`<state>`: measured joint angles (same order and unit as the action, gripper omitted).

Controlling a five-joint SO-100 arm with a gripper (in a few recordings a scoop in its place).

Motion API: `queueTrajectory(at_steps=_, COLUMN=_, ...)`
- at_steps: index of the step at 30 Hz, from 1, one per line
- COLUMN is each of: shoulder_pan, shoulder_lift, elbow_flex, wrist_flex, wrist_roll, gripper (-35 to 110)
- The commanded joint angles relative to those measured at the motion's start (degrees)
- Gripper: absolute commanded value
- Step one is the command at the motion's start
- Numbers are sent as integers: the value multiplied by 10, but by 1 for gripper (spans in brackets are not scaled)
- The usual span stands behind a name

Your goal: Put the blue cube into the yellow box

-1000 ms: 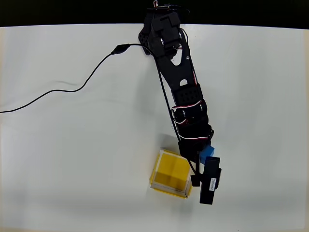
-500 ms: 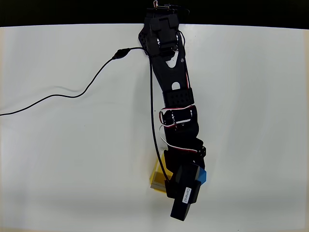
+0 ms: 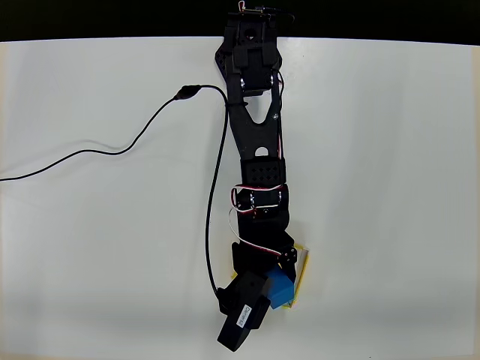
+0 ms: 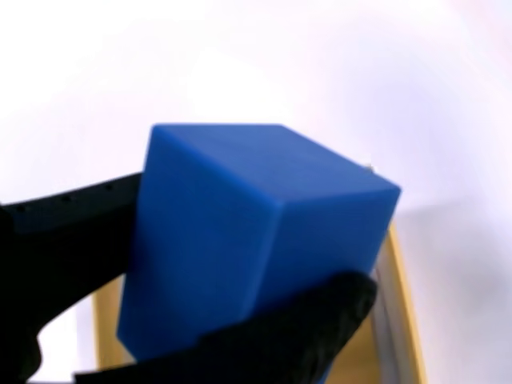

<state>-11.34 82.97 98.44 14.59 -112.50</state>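
Two black fingers (image 4: 240, 320) clamp the blue cube (image 4: 248, 248), holding it above the yellow box (image 3: 301, 264) on the white desk (image 3: 97, 255), probably so it can drop inside once released.

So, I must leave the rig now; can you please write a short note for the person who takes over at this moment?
Hand: shut on the blue cube, black fingers pressing it from both sides in the wrist view.
Blue cube: held up in the hand; in the overhead view it sits over the yellow box, which the arm mostly covers.
Yellow box: on the white table; its rim and yellow inside show just beneath the cube in the wrist view.
Done: cube picked up and brought to the box.
Left: check that the cube is over the opening, lower it, open the hand, withdraw.
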Motion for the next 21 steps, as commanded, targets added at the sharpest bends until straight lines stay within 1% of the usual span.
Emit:
queueTrajectory(at_steps=1, shoulder_pan=3, shoulder_lift=26, elbow_flex=-71, wrist_flex=-3, wrist_roll=5, gripper=13)
queueTrajectory(at_steps=21, shoulder_pan=8, shoulder_lift=-36, elbow_flex=-30, wrist_flex=-2, wrist_roll=47, gripper=15)
